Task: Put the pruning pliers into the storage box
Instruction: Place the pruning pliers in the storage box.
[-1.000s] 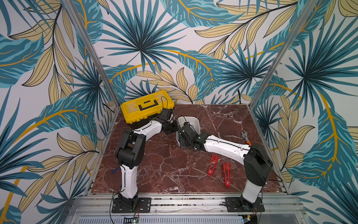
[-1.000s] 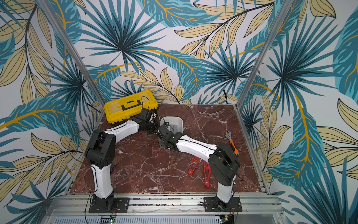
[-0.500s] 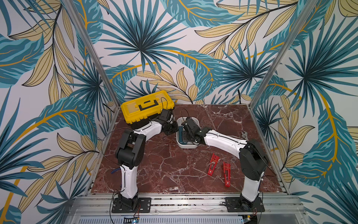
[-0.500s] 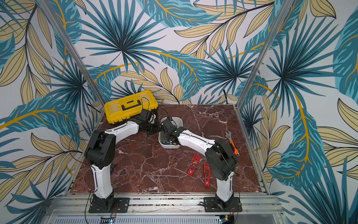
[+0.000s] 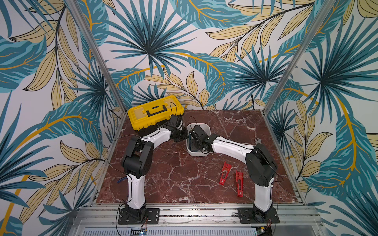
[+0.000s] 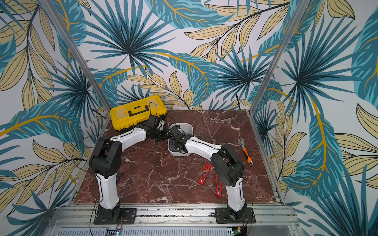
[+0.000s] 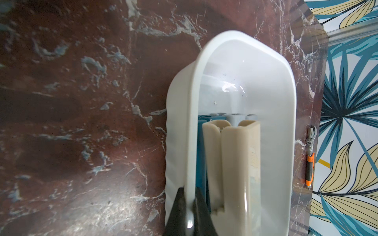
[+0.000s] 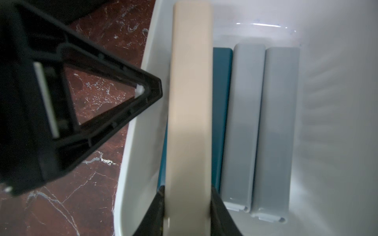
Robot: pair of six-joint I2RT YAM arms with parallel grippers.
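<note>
Left claw [image 7: 189, 191] is pinching the box [image 7: 266, 67] rim, right claw [image 8: 188, 196] is clamped on one end of the beige plier [image 8: 190, 102] beside the grey ones [image 8: 255, 122] inside, and it all looks like light, stiff, slick plastic, so I'd grab the red pair [image 5: 226, 166] on the desk [image 5: 173, 183] mid-length by the edges.

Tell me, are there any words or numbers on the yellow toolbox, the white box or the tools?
No words, numbers or signs can be read anywhere.
On the yellow-lidded toolbox: no label shows on the lid.
On the beige pruning pliers piece: faint raised marks, too blurred to read.
On the adjustable wrench: too small to tell.
On the storage box and the red pruning pliers pieces: nothing shows.
</note>
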